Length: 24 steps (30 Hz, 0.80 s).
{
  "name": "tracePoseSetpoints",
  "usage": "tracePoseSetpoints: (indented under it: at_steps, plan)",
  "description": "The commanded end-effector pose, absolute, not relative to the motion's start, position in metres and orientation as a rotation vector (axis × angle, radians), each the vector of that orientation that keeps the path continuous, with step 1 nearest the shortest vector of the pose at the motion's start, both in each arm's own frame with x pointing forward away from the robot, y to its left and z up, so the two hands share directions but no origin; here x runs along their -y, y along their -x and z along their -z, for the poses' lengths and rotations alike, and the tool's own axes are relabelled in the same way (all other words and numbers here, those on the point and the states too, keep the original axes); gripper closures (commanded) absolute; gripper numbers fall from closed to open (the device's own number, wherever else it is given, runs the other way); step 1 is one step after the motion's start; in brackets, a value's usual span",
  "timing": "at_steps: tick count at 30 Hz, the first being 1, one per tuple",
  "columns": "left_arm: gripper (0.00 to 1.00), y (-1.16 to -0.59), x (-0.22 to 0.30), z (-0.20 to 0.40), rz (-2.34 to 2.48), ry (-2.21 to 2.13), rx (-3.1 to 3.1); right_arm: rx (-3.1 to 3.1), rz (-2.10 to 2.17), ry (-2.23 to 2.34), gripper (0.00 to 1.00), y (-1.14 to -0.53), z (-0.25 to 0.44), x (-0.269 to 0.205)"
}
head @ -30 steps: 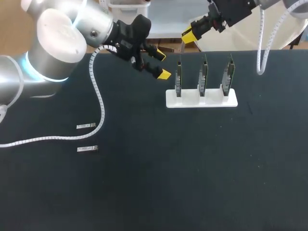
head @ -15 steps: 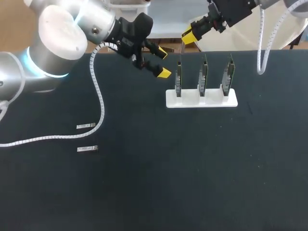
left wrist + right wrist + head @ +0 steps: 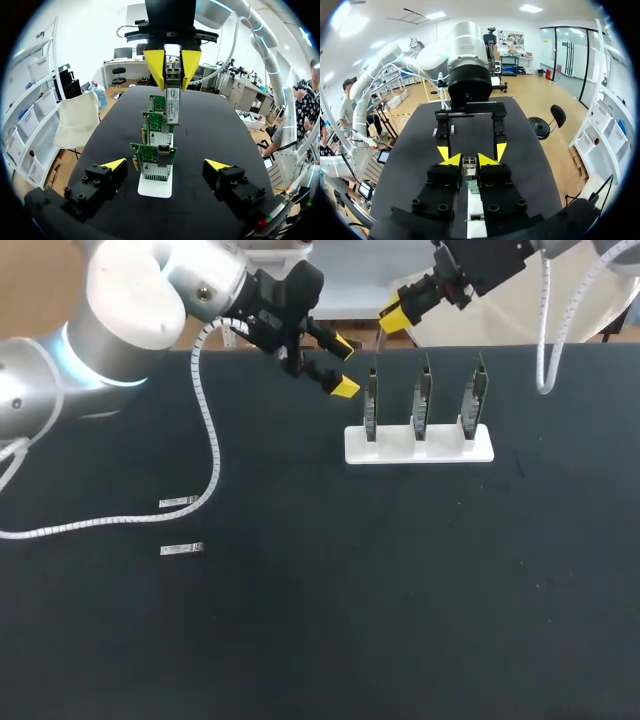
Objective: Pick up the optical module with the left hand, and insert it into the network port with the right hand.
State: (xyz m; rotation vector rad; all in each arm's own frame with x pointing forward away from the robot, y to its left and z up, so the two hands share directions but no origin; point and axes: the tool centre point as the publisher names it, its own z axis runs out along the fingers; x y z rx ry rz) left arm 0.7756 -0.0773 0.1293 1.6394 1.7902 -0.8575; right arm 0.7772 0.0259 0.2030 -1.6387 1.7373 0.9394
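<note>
Left wrist view — optical module (image 3: 173,107) over the network cards (image 3: 148,155)
Right gripper (image 3: 173,67) pinches it from both sides; left gripper (image 3: 165,165) gapes wide — holding nothing.

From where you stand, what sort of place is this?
Probably a robotics test bench: a black table, a white stand holding three upright circuit cards, and two small optical modules lying loose.
</note>
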Motion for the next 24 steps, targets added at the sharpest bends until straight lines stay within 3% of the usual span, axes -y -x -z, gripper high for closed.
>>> tracePoseSetpoints:
  at_steps: [1, 24]
  plan:
    - [0.00, -0.777, 0.077, -0.129, 0.859, -1.645, -1.792, -1.742, -0.909, 1.654, 1.00, -0.772, -0.203, -0.027]
    - [0.00, -0.777, 0.077, -0.129, 0.859, -1.645, -1.792, -1.781, -0.827, 1.723, 1.00, -0.767, -0.184, -0.039]
